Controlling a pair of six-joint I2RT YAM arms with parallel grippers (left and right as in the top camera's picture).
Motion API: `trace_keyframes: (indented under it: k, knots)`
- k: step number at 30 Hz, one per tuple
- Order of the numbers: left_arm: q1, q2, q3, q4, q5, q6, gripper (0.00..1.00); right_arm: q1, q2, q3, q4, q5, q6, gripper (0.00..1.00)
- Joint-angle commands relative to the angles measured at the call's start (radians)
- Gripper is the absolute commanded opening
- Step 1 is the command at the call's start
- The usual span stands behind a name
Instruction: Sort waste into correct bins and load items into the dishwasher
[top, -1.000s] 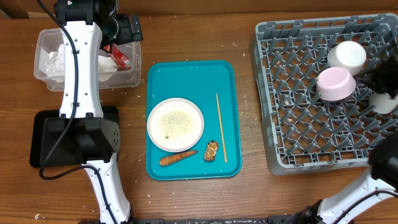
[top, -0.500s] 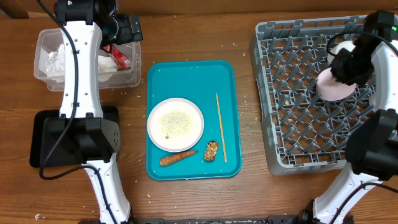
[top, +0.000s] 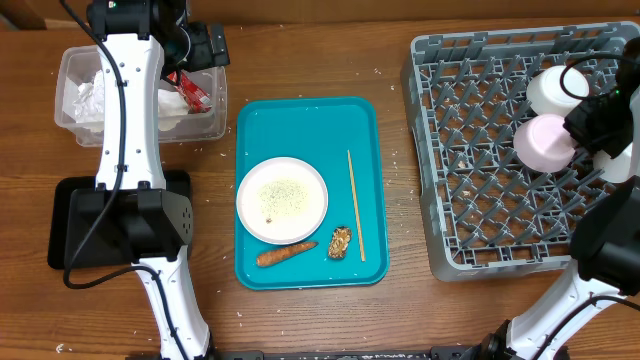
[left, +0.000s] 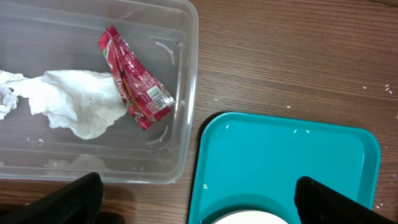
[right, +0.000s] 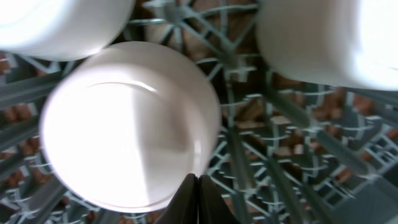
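Four things lie on the teal tray seen from overhead: white plate, carrot piece, brown lump and chopstick, while a pale bowl sits upturned in the grey rack. From the left wrist, the left gripper gapes wide and empty by the clear tub, which holds a red wrapper and a napkin. From the right wrist, the right gripper is pinched closed above that bowl.
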Motion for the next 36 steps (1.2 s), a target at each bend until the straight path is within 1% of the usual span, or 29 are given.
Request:
trace_keyframes:
  k: [1,5,7,9,10,11,12,13,14,16,21,22,24,26,27,33,36]
  knots:
    - [-0.006,0.001,0.014,0.003,-0.003,-0.009,1.0,-0.004,-0.001,0.034,-0.022,0.045,0.039,0.04]
    - [-0.006,0.001,0.014,0.003,-0.003,-0.009,1.0,0.01,-0.032,0.067,-0.064,-0.014,0.042,0.04]
    - [-0.006,0.001,0.014,0.003,-0.003,-0.009,1.0,0.032,-0.068,0.081,-0.081,-0.117,0.007,0.04]
    - [-0.006,0.001,0.014,0.003,-0.003,-0.009,1.0,0.058,-0.101,0.082,-0.082,-0.248,-0.064,0.04]
    - [-0.006,0.001,0.014,0.003,-0.003,-0.009,1.0,0.08,-0.122,0.082,-0.085,-0.345,-0.129,0.07]
    - [-0.006,0.001,0.014,0.003,-0.003,-0.009,1.0,0.124,-0.151,0.082,-0.095,-0.477,-0.216,0.19]
    - [-0.006,0.001,0.014,0.003,-0.003,-0.009,1.0,0.185,-0.168,0.082,-0.106,-0.525,-0.256,0.49]
    - [-0.006,0.001,0.014,0.003,-0.003,-0.009,1.0,0.222,-0.17,0.082,-0.111,-0.518,-0.261,0.64]
    - [-0.006,0.001,0.014,0.003,-0.003,-0.009,1.0,0.257,-0.17,0.081,-0.116,-0.503,-0.261,0.73]
    - [-0.006,0.001,0.014,0.003,-0.003,-0.009,1.0,0.34,-0.164,0.067,-0.112,-0.467,-0.26,0.81]
    - [-0.006,0.001,0.014,0.003,-0.003,-0.009,1.0,0.538,-0.135,-0.002,-0.011,-0.399,-0.258,0.82]
    - [-0.006,0.001,0.014,0.003,-0.003,-0.009,1.0,0.64,-0.117,-0.068,0.086,-0.369,-0.23,0.82]
    - [-0.006,0.001,0.014,0.003,-0.003,-0.009,1.0,0.705,-0.099,-0.109,0.134,-0.287,-0.162,0.82]
    - [-0.006,0.001,0.014,0.003,-0.003,-0.009,1.0,0.751,-0.08,-0.135,0.155,-0.231,-0.141,0.78]
    - [-0.006,0.001,0.014,0.003,-0.003,-0.009,1.0,0.806,-0.048,-0.158,0.168,-0.183,-0.142,0.73]
    - [-0.006,0.001,0.014,0.003,-0.003,-0.009,1.0,0.932,0.043,-0.195,0.176,-0.058,-0.142,0.72]
    - [-0.006,0.001,0.014,0.003,-0.003,-0.009,1.0,0.973,0.084,-0.196,0.177,-0.051,-0.141,0.71]
